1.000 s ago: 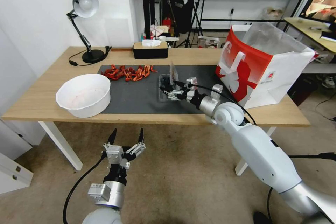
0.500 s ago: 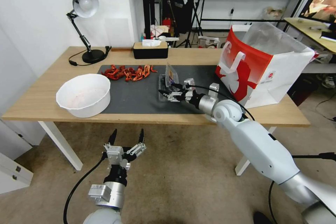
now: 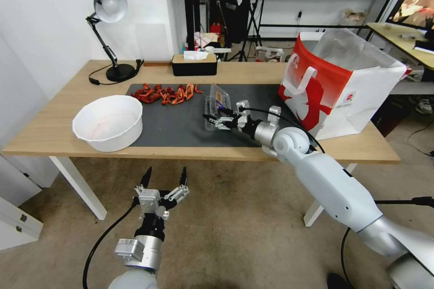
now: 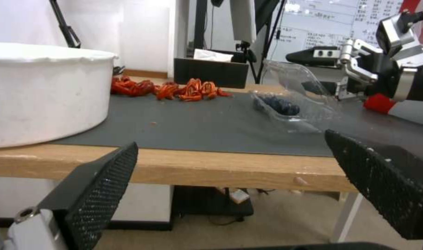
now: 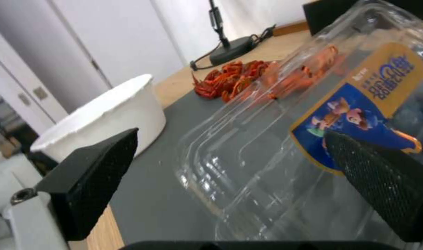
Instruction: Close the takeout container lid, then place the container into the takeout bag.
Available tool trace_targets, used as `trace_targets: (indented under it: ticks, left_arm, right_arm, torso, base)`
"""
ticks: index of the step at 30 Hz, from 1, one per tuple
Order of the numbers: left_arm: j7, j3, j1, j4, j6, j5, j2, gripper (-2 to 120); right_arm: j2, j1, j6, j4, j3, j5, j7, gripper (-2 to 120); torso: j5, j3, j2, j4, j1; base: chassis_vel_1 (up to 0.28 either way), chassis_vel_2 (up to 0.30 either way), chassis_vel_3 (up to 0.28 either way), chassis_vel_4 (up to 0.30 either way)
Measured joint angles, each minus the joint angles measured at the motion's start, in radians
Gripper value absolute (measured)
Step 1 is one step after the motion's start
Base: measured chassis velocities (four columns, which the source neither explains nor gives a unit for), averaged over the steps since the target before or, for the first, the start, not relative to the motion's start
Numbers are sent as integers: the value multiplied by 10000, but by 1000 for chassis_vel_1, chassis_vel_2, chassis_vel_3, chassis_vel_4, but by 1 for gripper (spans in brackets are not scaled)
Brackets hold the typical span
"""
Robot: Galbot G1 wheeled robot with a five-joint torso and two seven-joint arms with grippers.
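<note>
The takeout container (image 3: 212, 115) is a clear clamshell with dark blueberries (image 4: 278, 105), resting on the dark mat (image 3: 181, 122). Its lid (image 3: 220, 98), bearing a blue and yellow label (image 5: 359, 114), is half raised and leans over the base. My right gripper (image 3: 216, 121) is open at the lid's outer face, its fingers (image 5: 95, 177) spread wide with the lid in front of them. It also appears in the left wrist view as the right gripper (image 4: 315, 71) beside the lid (image 4: 292, 78). The takeout bag (image 3: 339, 86) stands open at the table's right. My left gripper (image 3: 163, 180) is held open in front of the table's front edge.
A large white bowl (image 3: 108, 122) sits at the mat's left. Red crayfish (image 3: 165, 93) lie along the mat's far edge. Behind them stand a black tissue box (image 3: 194, 64) and a desk lamp (image 3: 108, 9). The wooden table (image 3: 54, 131) has bare wood at both ends.
The right gripper has moved left against the lid, and the lid has tipped from nearly upright to leaning over the base. The left arm has stayed still.
</note>
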Motion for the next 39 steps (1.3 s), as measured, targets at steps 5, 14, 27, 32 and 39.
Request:
trace_targets:
  ticks: [5, 14, 27, 32, 39]
  left_arm:
    - [5, 49, 3, 38, -21, 31, -2, 100]
    - [5, 60, 5, 43, -39, 42, 11, 100]
    - [0, 93, 23, 46, -65, 69, 15, 100]
    - [-6, 109, 34, 46, -76, 86, 14, 100]
    - [-11, 117, 46, 46, -105, 107, 14, 100]
  right_arm:
    - [113, 24, -151, -110, 13, 907, 527, 100]
    - [237, 67, -393, -125, 98, 2389, 1286, 100]
    - [429, 91, -570, -174, 114, 3512, 1997, 96]
    - [474, 89, -583, -244, 78, 3519, 2085, 86]
    - [512, 163, -739, -294, 42, 3281, 2567, 61]
  torso:
    - [0, 0, 0, 0, 1]
    - [0, 0, 0, 0, 0]
    - [0, 0, 0, 0, 0]
    - [0, 0, 0, 0, 1]
    - [0, 0, 0, 0, 1]
  base:
    - [0, 0, 0, 0]
    - [0, 0, 0, 0]
    - [0, 0, 0, 0]
    - [0, 0, 0, 0]
    - [0, 0, 0, 0]
